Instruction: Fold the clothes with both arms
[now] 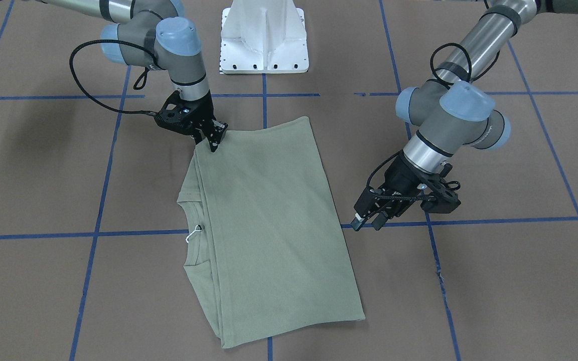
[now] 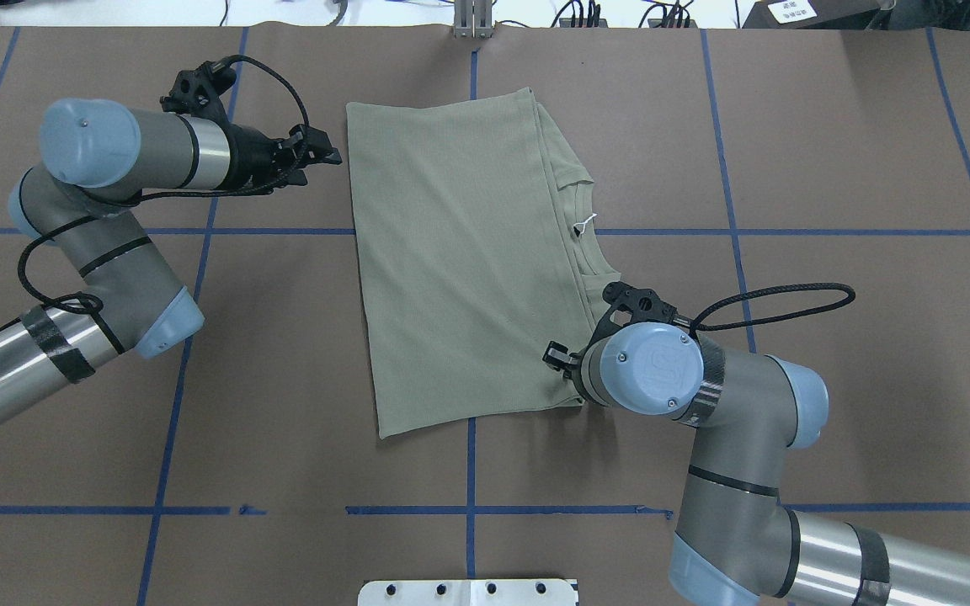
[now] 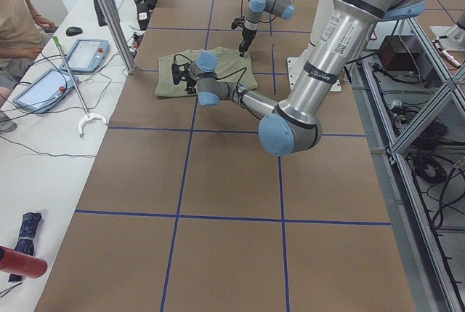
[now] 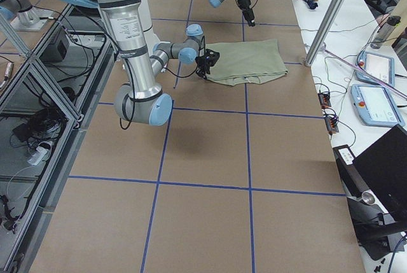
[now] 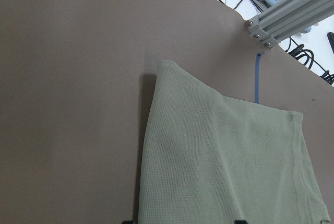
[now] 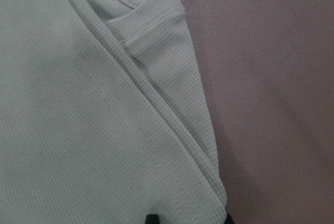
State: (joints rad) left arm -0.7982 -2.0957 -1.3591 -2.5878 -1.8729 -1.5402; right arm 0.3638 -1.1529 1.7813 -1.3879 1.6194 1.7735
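The pale sage-green shirt (image 1: 269, 215) lies folded into a long rectangle on the brown table (image 2: 830, 168). Its ribbed collar (image 1: 191, 225) and white neck tag (image 2: 586, 223) peek out along one side. My right gripper (image 1: 217, 140) is low at the shirt's corner nearest the robot on the collar side. It is open, and the right wrist view shows a fingertip on either side of the hem edge (image 6: 209, 182). My left gripper (image 1: 368, 224) hovers open beside the opposite long edge, just off the cloth (image 5: 224, 172), holding nothing.
Blue tape lines (image 2: 199, 231) grid the table. The white base pedestal (image 1: 264, 40) stands at the robot's side. An aluminium post (image 2: 472, 17) rises at the far edge. A person (image 3: 14, 28) sits at a side bench with tablets (image 3: 87, 54).
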